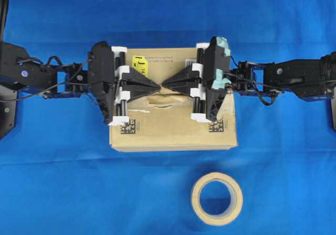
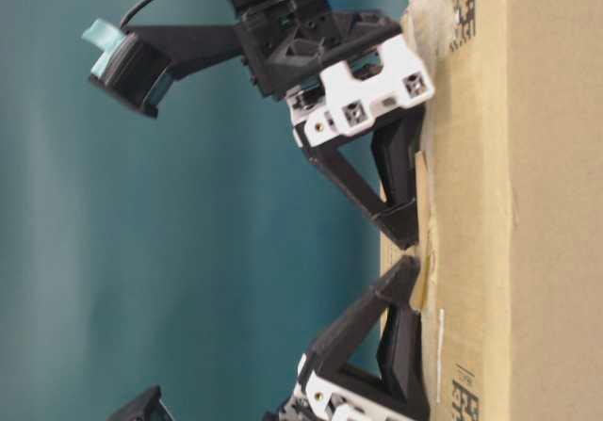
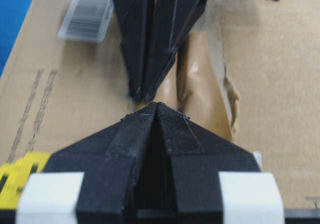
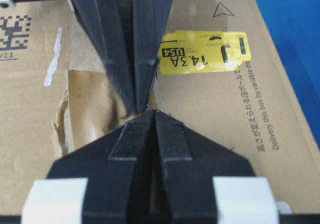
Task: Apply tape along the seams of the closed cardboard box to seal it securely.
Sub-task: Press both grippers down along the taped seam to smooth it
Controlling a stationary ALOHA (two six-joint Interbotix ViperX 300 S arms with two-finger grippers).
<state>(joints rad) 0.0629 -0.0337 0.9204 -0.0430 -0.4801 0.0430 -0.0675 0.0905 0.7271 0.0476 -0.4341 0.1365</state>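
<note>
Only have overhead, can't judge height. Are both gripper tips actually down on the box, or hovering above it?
Observer: Down. In the table-level view the right gripper and the left gripper both appear to touch the top of the cardboard box.
Operator: Jaws open or shut?
Observer: Both shut in the wrist views. The two grippers meet tip to tip, and nothing shows between the fingers.
Operator: Tape lying flat?
Observer: No. In the left wrist view the tape is buckled, with a raised crease running along it right beside the tips.
</note>
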